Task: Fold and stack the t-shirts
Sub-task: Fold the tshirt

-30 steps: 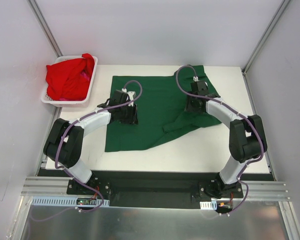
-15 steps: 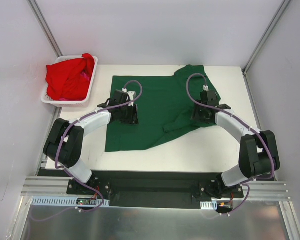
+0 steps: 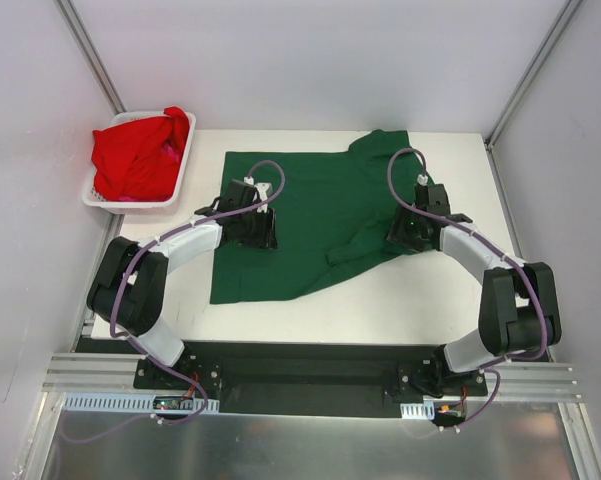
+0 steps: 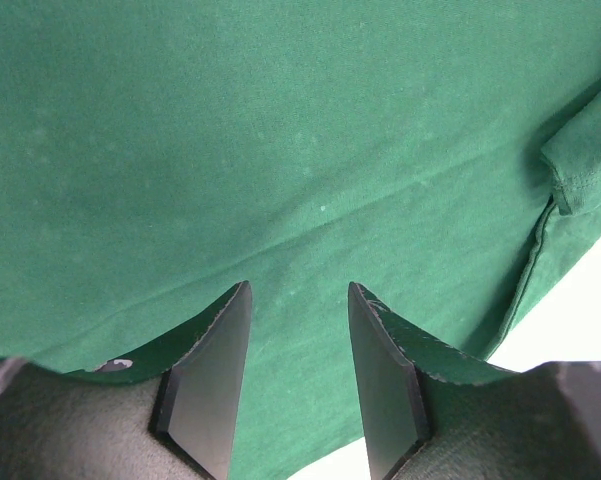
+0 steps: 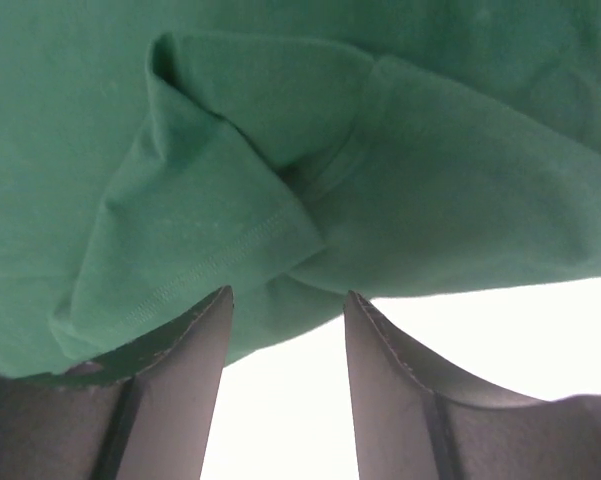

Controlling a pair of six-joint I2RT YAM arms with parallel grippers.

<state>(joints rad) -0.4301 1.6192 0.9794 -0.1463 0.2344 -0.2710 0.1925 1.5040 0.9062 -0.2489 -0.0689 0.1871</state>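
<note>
A dark green t-shirt (image 3: 315, 210) lies spread on the white table (image 3: 420, 300), its near-right part bunched into a fold (image 3: 355, 250). Red t-shirts (image 3: 140, 152) are heaped in the basket at the back left. My left gripper (image 3: 266, 236) hovers over the green shirt's left half, open, with only flat cloth (image 4: 310, 150) showing between its fingers (image 4: 215, 370). My right gripper (image 3: 400, 236) stands open at the shirt's right edge. In the right wrist view the folded sleeve and hem (image 5: 210, 230) lie just ahead of the right gripper (image 5: 288, 295), with bare table between its fingers.
The white slotted basket (image 3: 183, 172) sits at the table's back-left corner, partly overhanging it. Grey walls and metal posts enclose the table on three sides. The arm bases are bolted to a rail along the near edge.
My right arm has swung right and nearer, leaving the green shirt's right sleeve and coming to its right edge. The sleeve now lies uncovered at the back. The left arm has stayed put.
</note>
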